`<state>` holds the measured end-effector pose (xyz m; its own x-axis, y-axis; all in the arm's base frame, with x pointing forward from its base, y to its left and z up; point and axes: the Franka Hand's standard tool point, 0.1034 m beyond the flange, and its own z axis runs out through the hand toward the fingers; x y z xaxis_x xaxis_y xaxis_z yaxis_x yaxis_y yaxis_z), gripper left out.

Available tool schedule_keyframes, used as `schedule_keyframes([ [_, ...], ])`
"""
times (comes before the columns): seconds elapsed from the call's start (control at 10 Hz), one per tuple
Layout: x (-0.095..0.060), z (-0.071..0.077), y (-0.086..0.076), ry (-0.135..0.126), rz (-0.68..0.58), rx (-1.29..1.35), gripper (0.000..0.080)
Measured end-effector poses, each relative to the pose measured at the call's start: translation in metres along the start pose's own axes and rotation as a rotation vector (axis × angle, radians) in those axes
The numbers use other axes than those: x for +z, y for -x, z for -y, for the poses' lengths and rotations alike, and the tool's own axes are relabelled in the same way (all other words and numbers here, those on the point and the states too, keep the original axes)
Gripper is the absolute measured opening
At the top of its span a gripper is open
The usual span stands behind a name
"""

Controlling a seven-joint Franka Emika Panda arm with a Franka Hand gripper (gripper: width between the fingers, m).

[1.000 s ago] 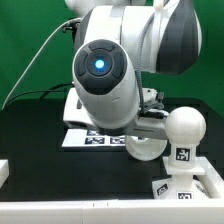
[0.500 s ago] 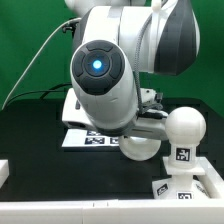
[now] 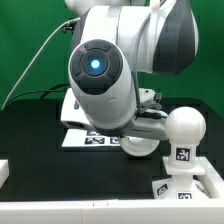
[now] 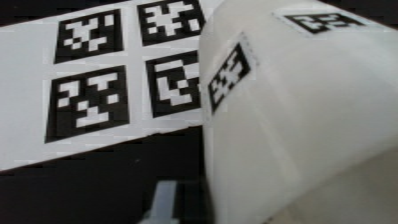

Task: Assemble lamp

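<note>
The white tapered shade fills much of the wrist view, with square tags on its wall. In the exterior view only its lower part shows under the arm. My gripper is shut on the shade's wall. One finger shows against the outside, and the other is hidden. The round bulb stands on its tagged stem on the square base at the exterior view's right, close beside the shade.
The marker board lies on the black table just behind the shade; its tags show in the wrist view. The arm's big white body blocks the middle. A white block sits at the exterior view's left edge.
The arm's body has shifted slightly toward the exterior view's left. The gripper has gone from open to shut at the shade. Bulb and base have not moved.
</note>
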<state>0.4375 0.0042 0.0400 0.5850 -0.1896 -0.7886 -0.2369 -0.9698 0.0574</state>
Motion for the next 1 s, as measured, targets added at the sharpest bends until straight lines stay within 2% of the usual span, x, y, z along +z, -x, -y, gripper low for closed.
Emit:
schedule_keyframes([
  [0.3, -0.011, -0.012, 0.006, 0.024, 0.006, -0.072, 0.0039],
  [0.4, -0.014, -0.016, 0.007, 0.044, 0.001, -0.095, 0.0039],
  [0.7, -0.016, -0.018, 0.007, 0.047, -0.005, -0.094, 0.0039],
  [0.8, -0.015, -0.018, 0.007, 0.065, -0.003, -0.099, 0.0039],
  [0.9, -0.018, -0.028, 0.008, 0.086, 0.001, -0.177, 0.0039],
  [1.0, -0.023, -0.045, 0.009, 0.13, 0.002, -0.23, 0.0039],
])
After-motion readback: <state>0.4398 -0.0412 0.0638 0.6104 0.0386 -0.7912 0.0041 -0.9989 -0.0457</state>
